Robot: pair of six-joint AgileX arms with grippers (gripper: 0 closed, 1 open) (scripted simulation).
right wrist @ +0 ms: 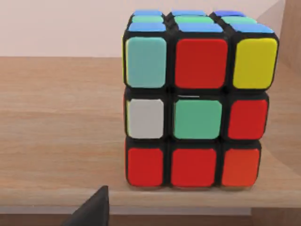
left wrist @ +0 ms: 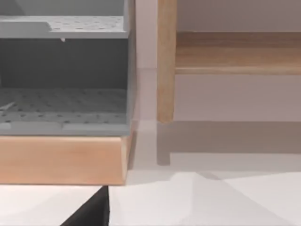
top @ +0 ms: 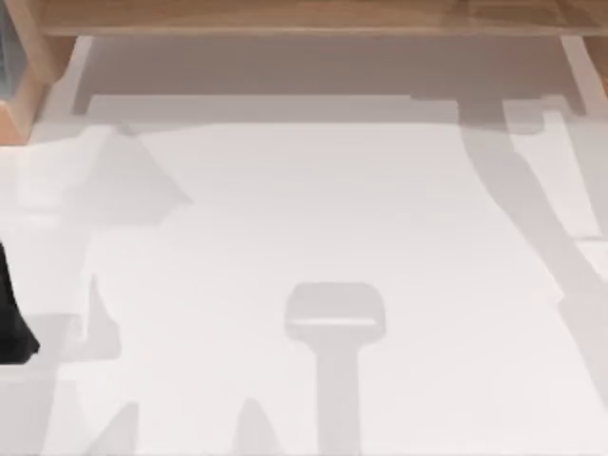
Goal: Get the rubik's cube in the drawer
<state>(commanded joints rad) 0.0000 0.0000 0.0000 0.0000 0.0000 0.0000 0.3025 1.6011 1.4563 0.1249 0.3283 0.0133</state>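
Right wrist view puts the rubik's cube straight ahead on a wooden shelf; finger state I cannot tell. An off-centre approach could shove it away.

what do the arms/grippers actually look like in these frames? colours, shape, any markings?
Little to go on. The left arm is a plain black shape at the top view's left edge. Each wrist view shows a dark, matte, pointed finger tip: the left gripper and the right gripper. No cables, markings or labels are visible.
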